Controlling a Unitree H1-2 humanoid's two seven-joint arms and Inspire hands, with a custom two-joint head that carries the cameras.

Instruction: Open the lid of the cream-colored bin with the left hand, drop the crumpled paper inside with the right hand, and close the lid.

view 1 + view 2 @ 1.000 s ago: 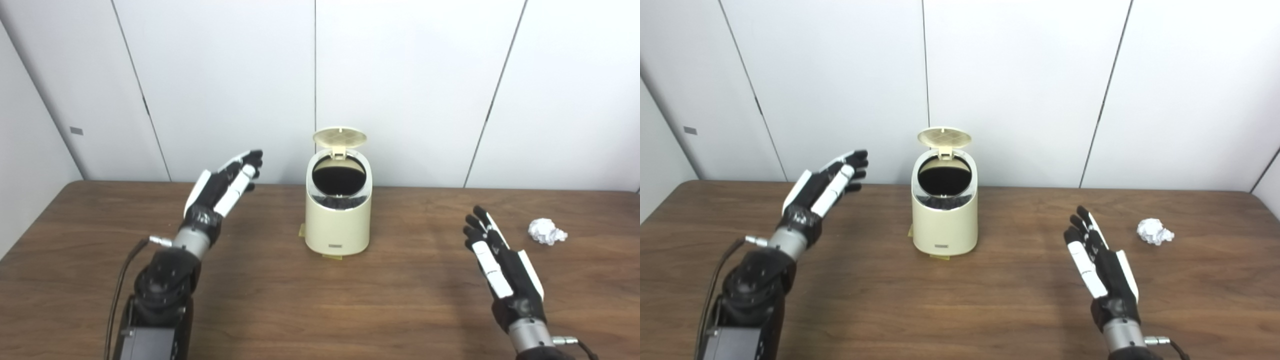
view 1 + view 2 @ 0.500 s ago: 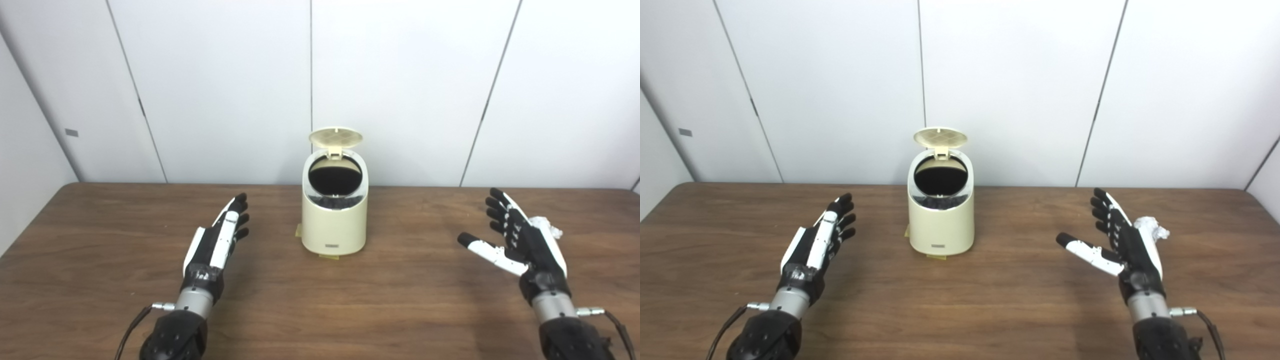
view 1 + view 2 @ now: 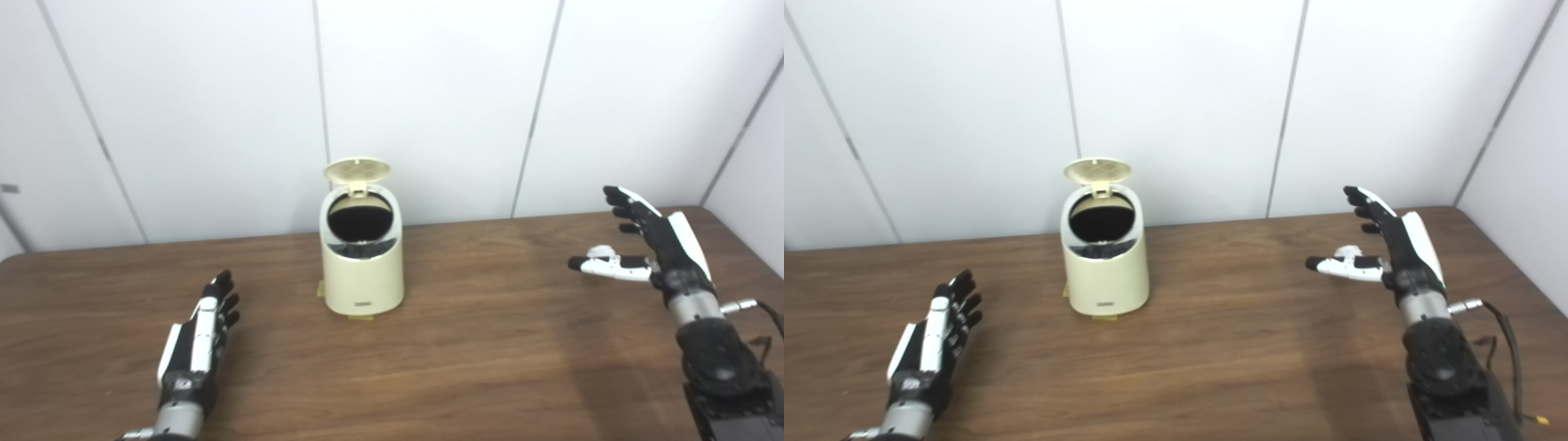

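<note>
Crumpled paper (image 3: pixel 603 250) on table (image 3: pixel 490 343), peeking out behind open, empty right hand (image 3: pixel 655 245); bin (image 3: pixel 362 269) lid (image 3: pixel 357 169) up.
Looks light, soft, springy; wants a loose pinch round the middle. Left hand (image 3: pixel 196 337) open, resting.

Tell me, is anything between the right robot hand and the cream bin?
Nothing visible: only brown wooden table shows between the right robot hand and the round cream-colored plastic bin, whose lid stands open.

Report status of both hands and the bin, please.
Left hand open, low by table. Right hand open, raised, paper hardly visible. Bin lid up. Path clear.
</note>
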